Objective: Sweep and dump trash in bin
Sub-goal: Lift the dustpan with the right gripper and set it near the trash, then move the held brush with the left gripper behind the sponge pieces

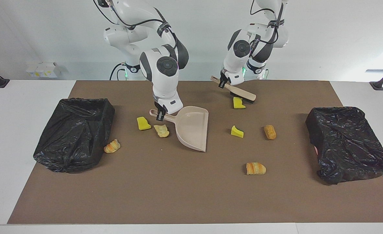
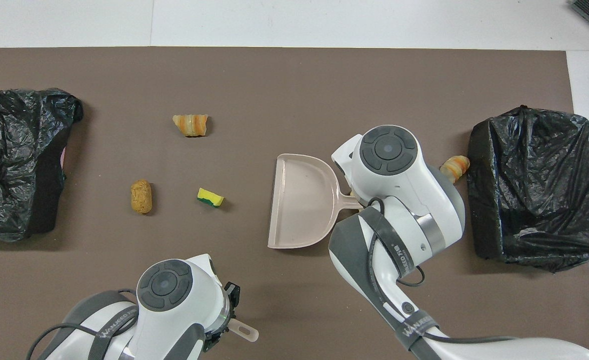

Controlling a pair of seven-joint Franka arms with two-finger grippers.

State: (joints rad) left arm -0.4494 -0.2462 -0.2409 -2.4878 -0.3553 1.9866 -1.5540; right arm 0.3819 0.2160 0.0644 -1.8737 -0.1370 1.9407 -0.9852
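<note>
right gripper [image 1: 160,114]: fingers pinching the handle of the beige plastic dustpan [image 1: 193,128], pan resting on the brown mat [image 1: 178,188], mouth facing the left arm's end.
left gripper [image 1: 223,83]: fingers pressed onto the beige-handled brush [image 1: 240,92], bristles hanging just over the yellow sponge chunk nearest the robots [image 1: 238,102].
trash near pan handle: yellow sponge chunk [image 1: 143,123] and flat golden pastry piece [image 1: 162,130], both on the handle side (not the mouth side).
trash toward left arm's end: green-backed yellow sponge wedge [image 1: 237,131], brown bread roll [image 1: 270,132], striped croissant piece [image 1: 256,168] farthest from the robots.
stray: small croissant [image 1: 112,146] touching the black-bagged bin at the right arm's end [image 1: 74,133].
other bin: black-bagged bin at the left arm's end [image 1: 347,143].
handling: pieces looking light; sponges soft, likely rolling or skidding, so pushing low with the bristles, no pinching.
</note>
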